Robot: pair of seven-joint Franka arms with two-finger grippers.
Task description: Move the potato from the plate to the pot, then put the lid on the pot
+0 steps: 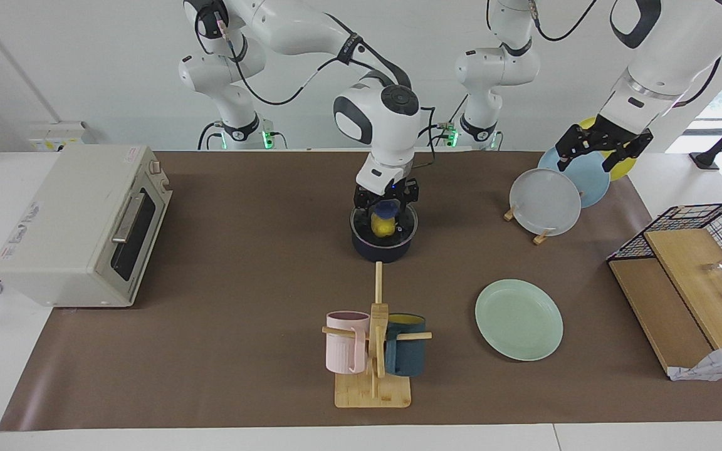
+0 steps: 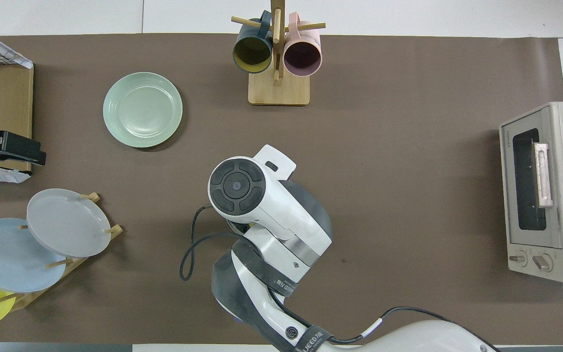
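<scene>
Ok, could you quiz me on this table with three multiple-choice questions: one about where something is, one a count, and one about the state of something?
1. Where is the yellow potato?
A. on the pale green plate
B. in the dark pot
C. inside the oven

2. How many mugs hang on the wooden stand?
A. one
B. two
C. four

3. What state is the pale green plate in?
A. lying flat with nothing on it
B. standing upright in the rack
C. carrying the potato

Answers:
1. B: the potato shows yellow inside the pot, under the right tool.
2. B: only a pink mug and a dark blue mug hang on the stand.
3. A: the plate lies flat and bare on the mat, while the left tool waits over the upright plates.
</scene>
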